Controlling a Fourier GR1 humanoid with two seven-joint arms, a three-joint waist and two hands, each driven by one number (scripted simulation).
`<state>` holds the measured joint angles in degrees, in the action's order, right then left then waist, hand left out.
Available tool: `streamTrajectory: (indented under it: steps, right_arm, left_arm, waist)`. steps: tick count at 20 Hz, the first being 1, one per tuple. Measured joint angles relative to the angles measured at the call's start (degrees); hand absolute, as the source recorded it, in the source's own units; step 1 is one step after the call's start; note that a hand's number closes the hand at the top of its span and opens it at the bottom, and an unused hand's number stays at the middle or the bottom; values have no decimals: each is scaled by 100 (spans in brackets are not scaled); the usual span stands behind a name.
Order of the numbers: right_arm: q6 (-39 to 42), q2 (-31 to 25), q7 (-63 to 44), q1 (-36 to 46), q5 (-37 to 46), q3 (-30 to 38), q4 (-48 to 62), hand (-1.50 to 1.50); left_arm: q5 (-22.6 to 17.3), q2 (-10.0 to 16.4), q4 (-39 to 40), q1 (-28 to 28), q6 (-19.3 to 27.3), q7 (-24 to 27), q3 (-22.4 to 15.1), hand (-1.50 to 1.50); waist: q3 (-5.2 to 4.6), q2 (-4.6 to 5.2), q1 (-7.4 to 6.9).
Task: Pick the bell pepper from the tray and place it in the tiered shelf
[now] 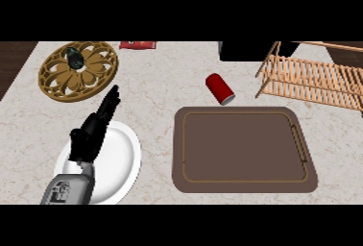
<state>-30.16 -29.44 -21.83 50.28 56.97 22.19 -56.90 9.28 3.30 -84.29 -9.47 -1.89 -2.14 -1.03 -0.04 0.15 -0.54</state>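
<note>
The brown tray (245, 149) lies at the centre right of the counter, and nothing shows on it. The wooden tiered shelf (315, 77) stands at the back right, its slats bare. No bell pepper shows anywhere. My left hand (89, 138) hovers over a white plate (120, 163) at the lower left. Its fingers are straight, point away from me and hold nothing. It is well left of the tray. My right hand is out of view.
A red can (220, 88) lies on its side just behind the tray. A round wooden openwork trivet (78, 71) at the back left carries a small dark green object (74, 58). A red packet (137, 45) and a black block (248, 50) sit along the back edge.
</note>
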Motion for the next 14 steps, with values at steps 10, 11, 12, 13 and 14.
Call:
streamTrajectory:
  steps: [10,11,12,13,14]
  right_arm:
    - [-164,-133,-365,-220,-241,194,-103,-150]
    - [-170,-154,-253,-231,-429,271,-118,-150]
    - [-136,-144,-209,-274,-565,296,-228,-150]
    - [-116,-148,-206,-233,-668,318,-252,-150]
    - [-91,-109,-195,-274,-775,315,-356,-150]
  left_arm:
    - [15,31,25,-57,8,-38,56,0]
    - [11,24,131,-80,13,35,78,0]
    - [-26,39,16,-53,-24,-61,79,0]
    - [12,4,22,-15,17,-29,49,0]
    - [12,22,121,-69,4,10,74,0]
  waist:
    - [4,-16,36]
    - [4,-13,40]
    - [4,-17,41]
    - [5,-17,38]
    - [4,-18,46]
